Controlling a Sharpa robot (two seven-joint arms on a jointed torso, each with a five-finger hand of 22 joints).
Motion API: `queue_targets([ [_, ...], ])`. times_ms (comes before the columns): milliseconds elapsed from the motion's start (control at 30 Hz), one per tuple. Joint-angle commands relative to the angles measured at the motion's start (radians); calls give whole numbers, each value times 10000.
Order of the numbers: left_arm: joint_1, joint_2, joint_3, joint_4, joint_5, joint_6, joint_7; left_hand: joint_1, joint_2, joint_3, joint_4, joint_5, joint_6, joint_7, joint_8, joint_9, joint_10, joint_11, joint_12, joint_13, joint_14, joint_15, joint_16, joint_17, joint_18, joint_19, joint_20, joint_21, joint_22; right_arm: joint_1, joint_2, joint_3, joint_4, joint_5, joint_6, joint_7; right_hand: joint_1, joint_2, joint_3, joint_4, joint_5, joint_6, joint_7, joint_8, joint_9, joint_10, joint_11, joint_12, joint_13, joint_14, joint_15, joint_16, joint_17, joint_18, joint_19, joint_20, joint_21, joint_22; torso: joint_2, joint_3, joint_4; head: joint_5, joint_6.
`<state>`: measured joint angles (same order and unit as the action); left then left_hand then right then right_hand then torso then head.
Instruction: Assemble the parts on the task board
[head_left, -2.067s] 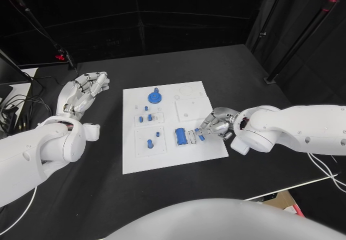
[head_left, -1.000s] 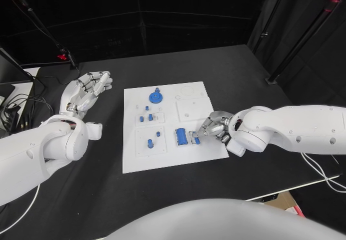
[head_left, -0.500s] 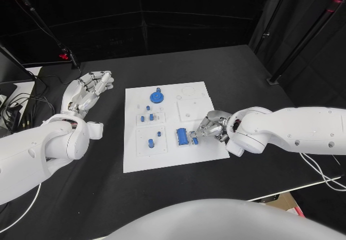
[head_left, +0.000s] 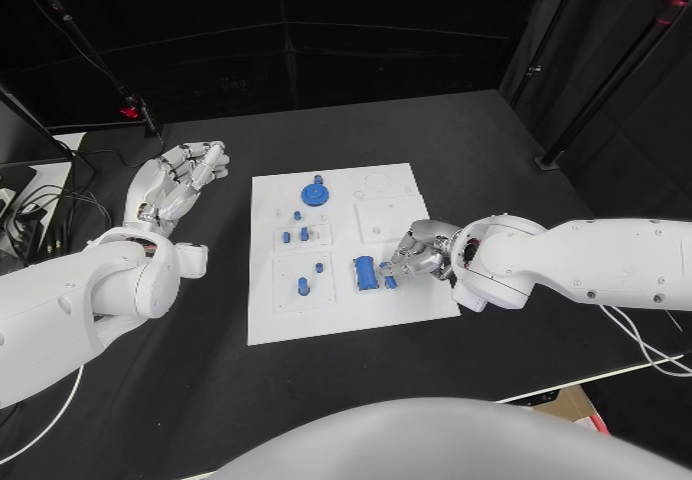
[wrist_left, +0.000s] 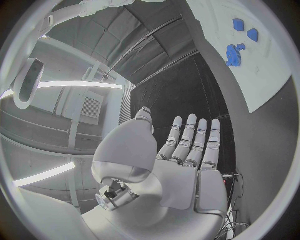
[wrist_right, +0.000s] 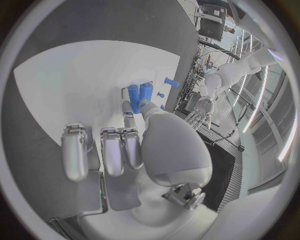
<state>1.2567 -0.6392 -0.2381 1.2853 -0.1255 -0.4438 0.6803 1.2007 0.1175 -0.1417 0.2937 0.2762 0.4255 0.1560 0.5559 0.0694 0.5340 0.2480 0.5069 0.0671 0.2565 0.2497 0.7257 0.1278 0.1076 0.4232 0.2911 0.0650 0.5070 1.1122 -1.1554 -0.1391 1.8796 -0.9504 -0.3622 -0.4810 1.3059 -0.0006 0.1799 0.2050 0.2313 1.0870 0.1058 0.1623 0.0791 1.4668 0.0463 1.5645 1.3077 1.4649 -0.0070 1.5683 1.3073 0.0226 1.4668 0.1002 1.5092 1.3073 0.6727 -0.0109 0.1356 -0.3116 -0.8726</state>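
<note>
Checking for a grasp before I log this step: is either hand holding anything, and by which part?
The left hand holds nothing, fingers spread beside the task board. The right hand has fingertips at a small blue part by the blue block; a hold cannot be told.

No text, label, brand, number or sign can be read in any view. The flat white rectangular task board (head_left: 346, 300) is seen bare of legible print; faint marks on it cannot be made out as characters. No lettering is visible on the small blue plastic parts (head_left: 366, 272). The smooth white arm casings and the matte black table (head_left: 433, 140) carry no legible markings.
</note>
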Motion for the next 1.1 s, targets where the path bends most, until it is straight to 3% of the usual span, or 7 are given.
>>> queue_targets([
  [33,16,-4,10,9,11,91,180,-21,117,-65,-21,34,-64,1318,62,-14,-28,3,55,-14,35,-27,55,-9,-99,-98,-1,43,-12,4,-68,-2,61,-552,10,-126,17,73,-67,4,-1,6,68,-41,-8,1040,3,63,2631,1059,-31,25,2635,-45,693,-27,-44,2385,0,-1,-11,4,0],
  [533,12,-12,10,-27,11,115,175,-21,117,-65,-21,34,-64,1318,62,-14,-28,3,55,-14,35,-27,55,-9,-99,-98,-1,43,-12,3,-516,-4,453,141,-372,189,151,128,-121,7,96,108,62,-50,7,1040,-11,63,2631,1059,-28,25,2635,-43,691,-25,-50,2383,-7,1,-1,-56,0],
  [967,10,17,10,-37,11,122,133,-21,117,-65,-21,34,-64,1318,62,-14,-28,3,55,-14,35,-27,55,-9,-99,-98,-1,43,-12,3,-367,-4,283,-482,225,-431,143,168,-227,102,-1,152,72,-89,9,1040,-1,63,2631,1059,-22,25,2635,-43,692,-21,-51,2383,8,1,24,-48,0],
  [1100,10,5,10,-28,11,111,127,-21,117,-65,-21,34,-64,1318,62,-14,-28,3,55,-14,35,-27,55,-9,-99,-98,-1,43,-12,3,-299,-4,281,-1048,351,-593,168,182,-229,100,-8,158,66,-96,9,1040,-4,63,2631,1059,-23,25,2635,-49,703,-20,-32,2391,9,-3,2,-21,0],
])
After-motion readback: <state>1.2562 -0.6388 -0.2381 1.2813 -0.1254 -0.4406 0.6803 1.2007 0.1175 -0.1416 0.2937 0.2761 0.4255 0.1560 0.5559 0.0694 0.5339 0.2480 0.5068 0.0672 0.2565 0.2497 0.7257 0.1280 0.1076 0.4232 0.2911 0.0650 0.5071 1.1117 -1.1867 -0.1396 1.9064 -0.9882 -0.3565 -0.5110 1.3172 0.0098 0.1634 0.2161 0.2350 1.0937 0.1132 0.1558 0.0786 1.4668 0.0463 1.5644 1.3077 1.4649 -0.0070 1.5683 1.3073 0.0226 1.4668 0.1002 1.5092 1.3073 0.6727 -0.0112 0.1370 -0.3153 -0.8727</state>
